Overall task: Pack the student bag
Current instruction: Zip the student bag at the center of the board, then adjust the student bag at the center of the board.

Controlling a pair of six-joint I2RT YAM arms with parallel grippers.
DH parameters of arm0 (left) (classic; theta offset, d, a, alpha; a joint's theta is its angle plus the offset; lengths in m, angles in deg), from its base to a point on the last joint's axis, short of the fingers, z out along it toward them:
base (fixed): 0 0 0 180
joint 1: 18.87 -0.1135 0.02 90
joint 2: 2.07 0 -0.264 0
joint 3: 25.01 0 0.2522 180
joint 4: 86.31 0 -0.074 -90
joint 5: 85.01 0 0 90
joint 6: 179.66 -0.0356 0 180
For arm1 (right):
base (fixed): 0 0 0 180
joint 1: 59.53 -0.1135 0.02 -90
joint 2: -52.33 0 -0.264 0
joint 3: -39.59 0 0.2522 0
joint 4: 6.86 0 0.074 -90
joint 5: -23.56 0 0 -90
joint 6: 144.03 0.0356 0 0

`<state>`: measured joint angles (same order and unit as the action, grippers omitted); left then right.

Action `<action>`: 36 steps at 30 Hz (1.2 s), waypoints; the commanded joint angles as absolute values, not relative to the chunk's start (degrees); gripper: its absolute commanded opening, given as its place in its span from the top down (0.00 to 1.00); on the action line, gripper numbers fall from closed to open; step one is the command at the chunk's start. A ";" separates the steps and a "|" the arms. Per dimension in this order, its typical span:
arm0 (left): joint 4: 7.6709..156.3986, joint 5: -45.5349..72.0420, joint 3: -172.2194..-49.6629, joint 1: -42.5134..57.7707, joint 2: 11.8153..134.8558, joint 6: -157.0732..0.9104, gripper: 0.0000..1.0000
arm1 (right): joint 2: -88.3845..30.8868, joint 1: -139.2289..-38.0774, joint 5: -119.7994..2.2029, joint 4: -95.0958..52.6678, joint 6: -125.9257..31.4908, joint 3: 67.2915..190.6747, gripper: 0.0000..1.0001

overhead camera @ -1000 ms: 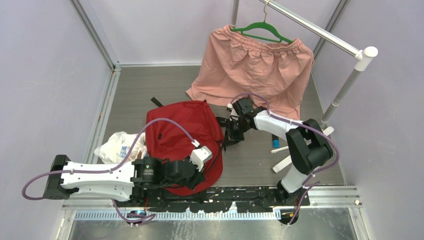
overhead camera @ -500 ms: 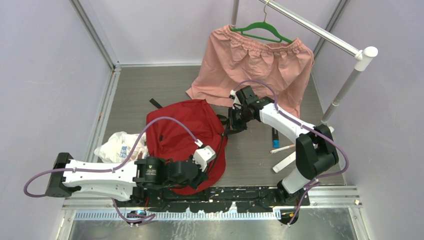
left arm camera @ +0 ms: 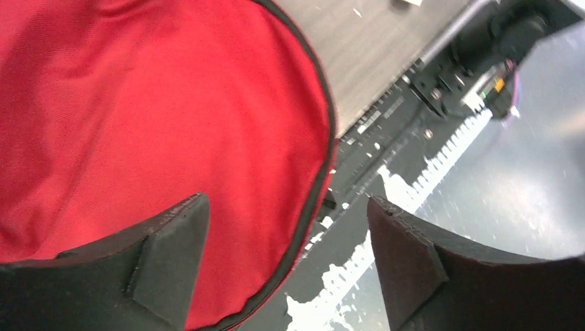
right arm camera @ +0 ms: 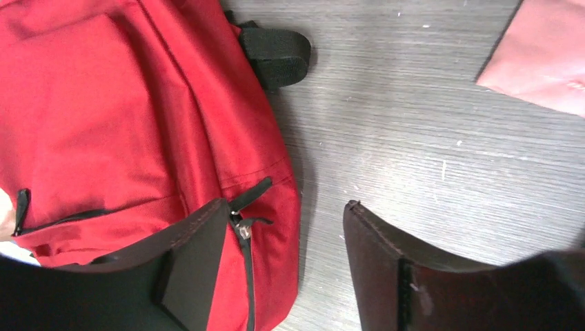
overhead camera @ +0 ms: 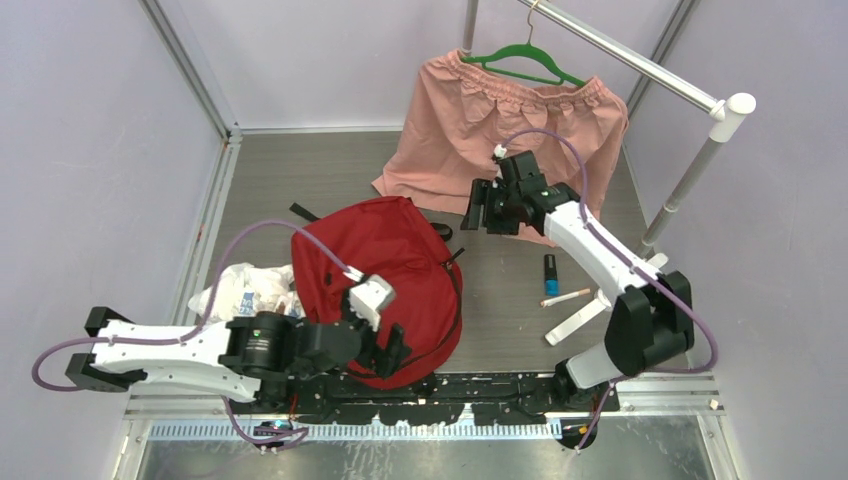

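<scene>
— Where is your left arm (overhead camera: 170, 350) now?

— It lies low and long, reaching sideways along the near edge. My left gripper (left arm camera: 286, 207) has its fingers wide apart and it holds nothing. The red bag (left arm camera: 138, 103) is right under it. The bag's round edge, with its black trim, runs below the gap between the fingers.

— And your right arm (overhead camera: 600, 250)?

— It stretches far out from its base, bent at the elbow, with the wrist pointing toward the bag. My right gripper (right arm camera: 286, 205) is spread wide too, with nothing in it. It hangs above the table (right arm camera: 414, 103). The bag lies under one finger and off to that side, and grey table shows under the gap. A black strap (right arm camera: 276, 52) sticks out of the bag ahead of the gripper. The pink shorts (right arm camera: 545, 48) are ahead too, off to the other side.
</scene>
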<state>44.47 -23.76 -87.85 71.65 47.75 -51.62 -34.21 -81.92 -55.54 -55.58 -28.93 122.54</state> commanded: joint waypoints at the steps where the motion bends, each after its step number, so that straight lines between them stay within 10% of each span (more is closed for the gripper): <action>1: 34.59 -38.37 -90.07 71.48 42.47 -42.93 0.12 | -26.38 -82.60 -60.10 -56.80 -30.92 120.73 0.30; 23: 29.51 -19.89 -89.95 52.18 55.48 -40.74 0.07 | -12.71 -82.69 -62.12 -61.92 -28.54 108.59 0.28; 36: 19.45 -23.42 -88.81 39.27 38.03 -43.87 0.04 | -8.69 -82.64 -63.17 -61.19 -26.01 106.20 0.27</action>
